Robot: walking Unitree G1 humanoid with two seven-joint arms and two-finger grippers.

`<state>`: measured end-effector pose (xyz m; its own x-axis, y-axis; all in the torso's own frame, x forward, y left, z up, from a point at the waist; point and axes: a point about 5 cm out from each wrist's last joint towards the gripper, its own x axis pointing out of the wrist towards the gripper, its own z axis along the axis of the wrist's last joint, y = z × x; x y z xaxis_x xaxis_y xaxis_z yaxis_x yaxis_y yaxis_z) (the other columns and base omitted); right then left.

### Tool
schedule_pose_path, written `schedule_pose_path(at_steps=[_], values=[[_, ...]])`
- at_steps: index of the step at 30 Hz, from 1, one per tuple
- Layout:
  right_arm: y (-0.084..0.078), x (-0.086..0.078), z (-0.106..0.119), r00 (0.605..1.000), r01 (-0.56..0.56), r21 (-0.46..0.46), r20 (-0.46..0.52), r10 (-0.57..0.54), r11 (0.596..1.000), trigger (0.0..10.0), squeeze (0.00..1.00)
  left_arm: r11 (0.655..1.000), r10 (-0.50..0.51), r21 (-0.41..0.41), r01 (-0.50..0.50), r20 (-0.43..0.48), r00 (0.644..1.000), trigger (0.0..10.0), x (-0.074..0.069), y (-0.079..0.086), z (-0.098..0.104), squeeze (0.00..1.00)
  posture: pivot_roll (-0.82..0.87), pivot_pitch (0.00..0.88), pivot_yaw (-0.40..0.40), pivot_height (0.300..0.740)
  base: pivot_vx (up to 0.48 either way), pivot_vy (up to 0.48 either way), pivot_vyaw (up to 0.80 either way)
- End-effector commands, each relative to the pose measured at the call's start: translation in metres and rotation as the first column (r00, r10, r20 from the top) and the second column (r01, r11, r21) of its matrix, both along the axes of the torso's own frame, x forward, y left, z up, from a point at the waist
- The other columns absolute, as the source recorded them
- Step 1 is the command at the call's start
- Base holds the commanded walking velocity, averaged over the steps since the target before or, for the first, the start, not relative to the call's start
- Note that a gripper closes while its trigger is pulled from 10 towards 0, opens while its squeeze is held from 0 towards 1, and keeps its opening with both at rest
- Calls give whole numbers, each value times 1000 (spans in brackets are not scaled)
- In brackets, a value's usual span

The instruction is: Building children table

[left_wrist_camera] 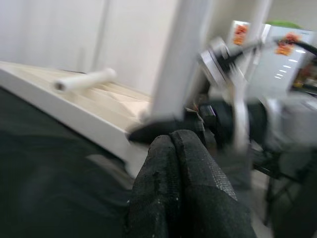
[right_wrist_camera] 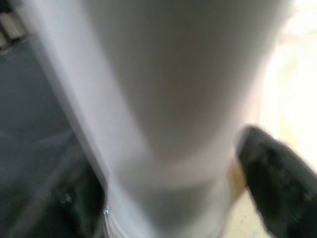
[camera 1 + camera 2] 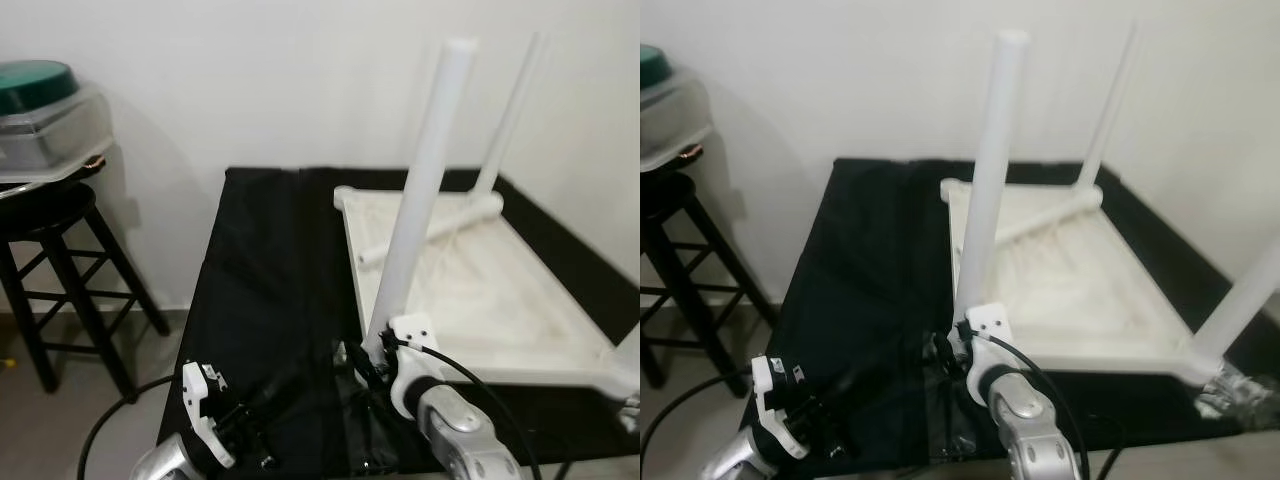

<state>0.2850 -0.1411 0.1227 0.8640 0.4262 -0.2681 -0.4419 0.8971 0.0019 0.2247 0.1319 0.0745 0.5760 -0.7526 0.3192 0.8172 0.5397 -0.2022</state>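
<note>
Right claw (image 3: 372, 362) grips smooth round white leg (image 3: 421, 190) on tabletop (image 3: 480, 290)

The right arm (image 3: 462, 432) is being extended forward from the lower edge of the head views, with its silver forearm angled up and to the left and a black cable looped over the wrist. The right gripper (image 3: 372, 368) is being held at the base of the upright white table leg (image 3: 420, 200), its two black fingers (image 2: 277, 173) being spread on either side of the leg and pressed against it. The left arm (image 3: 165, 462) is being kept low and bent, with the left gripper (image 3: 262, 410) being pointed toward the right one, its black fingers (image 1: 185, 188) being held pressed together with nothing between them.
</note>
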Motion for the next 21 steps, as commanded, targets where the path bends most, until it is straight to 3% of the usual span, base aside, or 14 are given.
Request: schedule_pose_path(at_steps=[1, 4, 10, 12, 13, 17, 18, 21], values=[[1, 13, 38, 961, -222, 64, 182, 207, 973, 10000, 0, 1000, -9, 7, 9, -22, 1000, 10000, 0, 2, -4, 0, 27, 0, -13, 740, 0, 0, 0], [-6, 19, 47, 917, -342, 2, 218, 333, 940, 10000, 0, 1000, -10, 8, 10, -22, 1000, 10000, 1, 2, -4, 0, 34, 0, -16, 740, 0, 0, 0], [-16, 32, 56, 868, -458, -51, 188, 459, 887, 10000, 0, 1000, -11, 12, 11, -18, 1000, 10000, 2, 1, -4, 0, 56, 0, -32, 740, 0, 0, 0], [-16, 32, 56, 868, -458, -51, 188, 459, 887, 10000, 0, 1000, -11, 12, 11, -18, 1000, 10000, 2, 1, -4, 0, 56, 0, -32, 740, 0, 0, 0], [-19, 42, 59, 829, -533, -58, 163, 535, 844, 10000, 0, 1000, -14, 17, 14, -15, 1000, 10000, 3, 1, -4, 0, 68, 0, -35, 740, 0, 0, 0], [-23, 52, 62, 805, -574, -45, 150, 574, 817, 9922, 0, 999, -25, 29, 25, -10, 1000, 10000, 3, 1, -4, 0, 73, 0, -35, 740, 0, 0, 0], [-26, 58, 64, 795, -590, -33, 150, 588, 807, 4824, 0, 999, -31, 40, 31, -7, 999, 10000, 3, 1, -5, 0, 77, 0, -34, 740, 0, 0, 0], [-26, 58, 64, 795, -590, -33, 150, 588, 807, 4824, 0, 999, -31, 40, 31, -7, 999, 10000, 3, 1, -5, 0, 77, 0, -34, 740, 0, 0, 0]])
